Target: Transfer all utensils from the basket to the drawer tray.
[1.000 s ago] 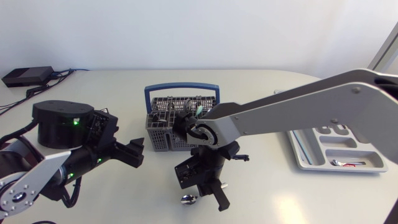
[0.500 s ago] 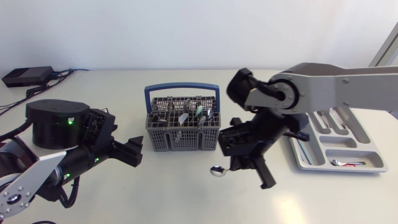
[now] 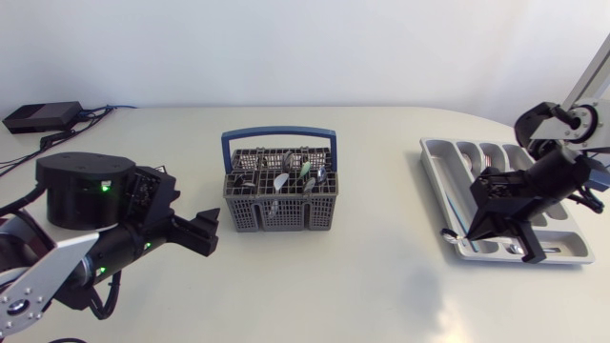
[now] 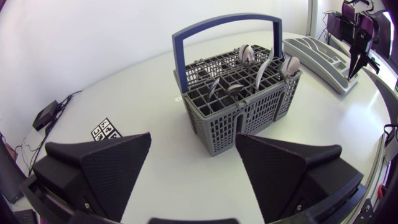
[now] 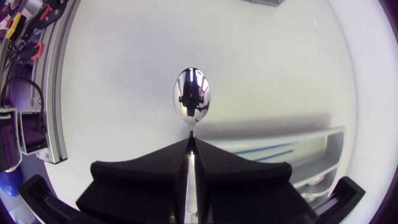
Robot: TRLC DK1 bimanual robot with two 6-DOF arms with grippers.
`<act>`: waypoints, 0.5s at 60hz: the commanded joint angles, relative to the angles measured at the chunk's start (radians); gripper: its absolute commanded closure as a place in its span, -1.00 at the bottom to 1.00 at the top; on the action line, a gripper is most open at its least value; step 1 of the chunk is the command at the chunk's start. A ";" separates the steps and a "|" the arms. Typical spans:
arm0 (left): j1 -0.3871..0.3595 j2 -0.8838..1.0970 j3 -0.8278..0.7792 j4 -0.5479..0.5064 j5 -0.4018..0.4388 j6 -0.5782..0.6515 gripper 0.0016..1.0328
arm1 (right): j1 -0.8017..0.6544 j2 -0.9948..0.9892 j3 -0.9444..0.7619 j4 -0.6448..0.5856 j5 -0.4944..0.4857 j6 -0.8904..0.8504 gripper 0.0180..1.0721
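Observation:
The grey basket (image 3: 277, 202) with a blue handle stands mid-table and holds several metal utensils (image 3: 286, 179). My right gripper (image 3: 474, 227) hangs over the near left corner of the grey drawer tray (image 3: 457, 181) at the right. It is shut on a spoon (image 5: 191, 99) by the handle, with the bowl sticking out ahead of the fingers (image 5: 236, 177). The bowl (image 3: 447, 232) hangs just past the tray's left rim. My left gripper (image 4: 193, 171) is open and empty, with the basket (image 4: 239, 106) a short way ahead of it. A utensil (image 3: 534, 250) lies in the tray's near compartment.
The left arm's round black joint hangs over the table's left. A flat black box (image 3: 40, 116) with cables lies at the far left corner. Bare tabletop lies between basket and tray.
My right arm has swung right from in front of the basket to the tray, carrying the spoon. The left arm has stayed in place.

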 commanded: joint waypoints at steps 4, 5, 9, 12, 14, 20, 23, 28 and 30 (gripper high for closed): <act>-0.008 -0.011 -0.025 -0.006 -0.005 0.014 -0.84 | -0.143 0.077 0.058 -0.018 -0.002 -0.155 0.89; -0.006 -0.011 -0.025 -0.006 -0.005 0.014 -0.84 | -0.159 0.087 0.064 -0.018 -0.002 -0.166 0.89; -0.006 -0.011 -0.027 -0.008 -0.005 0.017 -0.84 | -0.220 0.123 0.096 -0.018 -0.002 -0.201 0.89; -0.006 -0.011 -0.027 -0.008 -0.005 0.017 -0.84 | -0.266 0.149 0.116 -0.013 -0.002 -0.229 0.89; -0.006 -0.011 -0.027 -0.011 -0.006 0.018 -0.84 | -0.295 0.166 0.130 -0.012 -0.002 -0.252 0.89; -0.006 -0.016 -0.025 -0.015 -0.006 0.018 -0.84 | -0.372 0.223 0.179 -0.009 -0.004 -0.317 0.89; -0.006 -0.017 -0.027 -0.015 -0.006 0.018 -0.84 | -0.403 0.251 0.204 -0.009 -0.004 -0.346 0.89; -0.006 -0.022 -0.027 -0.017 -0.009 0.018 -0.84 | -0.446 0.288 0.228 0.014 -0.004 -0.390 0.89; -0.005 -0.023 -0.027 -0.018 -0.009 0.020 -0.84 | -0.458 0.301 0.234 0.036 -0.004 -0.402 0.89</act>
